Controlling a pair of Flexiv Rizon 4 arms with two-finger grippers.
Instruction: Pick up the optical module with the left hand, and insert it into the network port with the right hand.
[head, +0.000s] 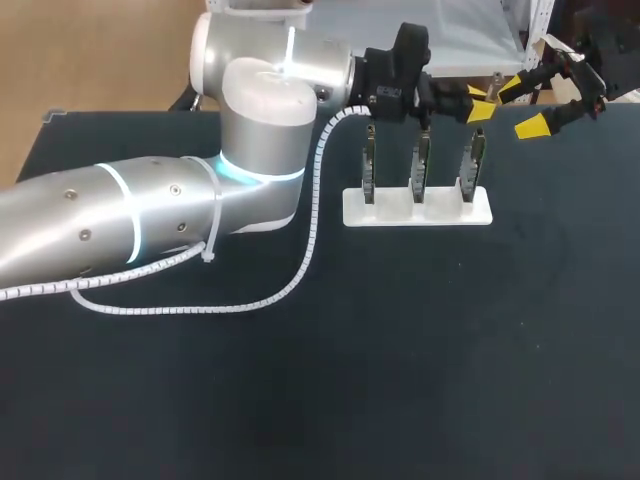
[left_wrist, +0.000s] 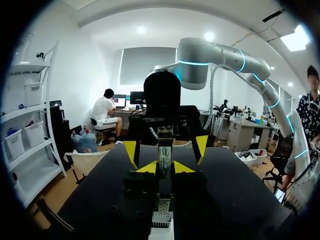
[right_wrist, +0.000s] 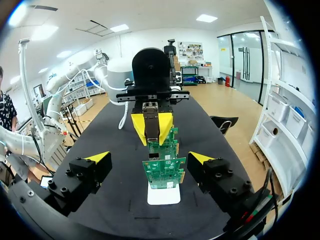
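Your left claw (left_wrist: 165, 167) seems clamped on the optical module (right_wrist: 151, 125); right claw (right_wrist: 149, 158) gapes empty; handover and network card (right_wrist: 164, 174) insertion not yet done.

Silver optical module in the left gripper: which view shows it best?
Right wrist view: the silver optical module faces it, unobstructed, between the left gripper's yellow tips. Left wrist view shows its labelled top; head view barely shows it.

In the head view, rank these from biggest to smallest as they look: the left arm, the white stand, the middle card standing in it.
1. left arm, though being nearest the camera enlarges it
2. white stand
3. middle card, seen edge-on
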